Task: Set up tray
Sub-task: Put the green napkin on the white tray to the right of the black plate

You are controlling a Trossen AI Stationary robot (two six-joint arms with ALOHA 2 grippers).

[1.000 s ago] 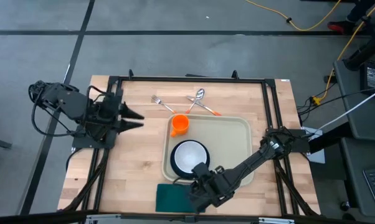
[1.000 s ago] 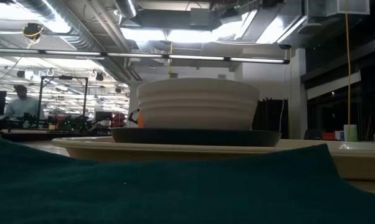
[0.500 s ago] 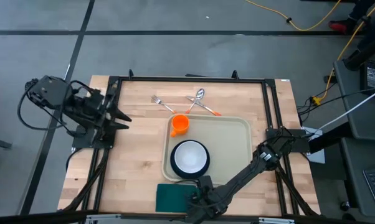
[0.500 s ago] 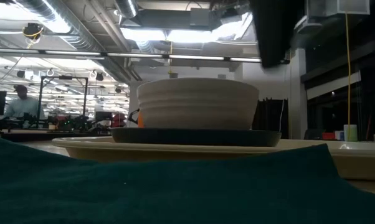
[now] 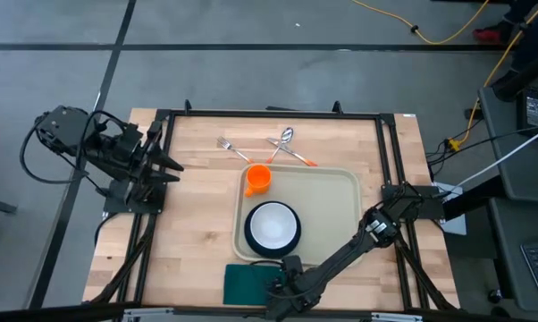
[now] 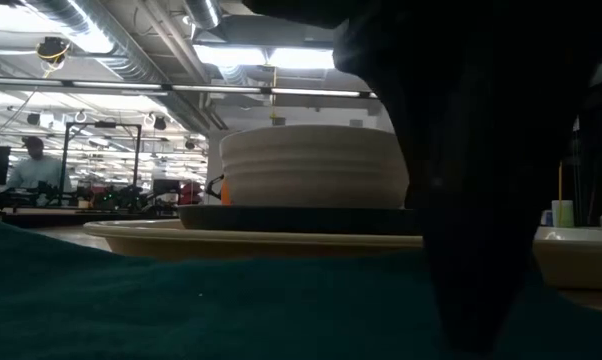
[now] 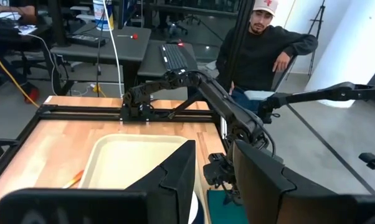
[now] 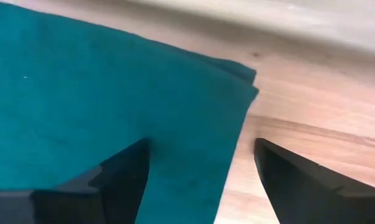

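Wooden worktop (image 5: 189, 224) carries the tray (image 5: 336, 201) right of centre, toward the near edge; a white bowl (image 5: 271, 225) on a dark plate (image 5: 293, 234) sits in its near-left part; the right gripper (image 8: 197, 171), jaws apart, straddles the green napkin's (image 5: 244, 283) edge at the near edge; the left gripper (image 5: 166, 165), jaws slightly parted and empty, waits at the left edge.

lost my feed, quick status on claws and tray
Right claw open, low over napkin edge. Left claw open, idle at table's left side. Tray holds plate, bowl, cup. Fork, spoon outside tray.
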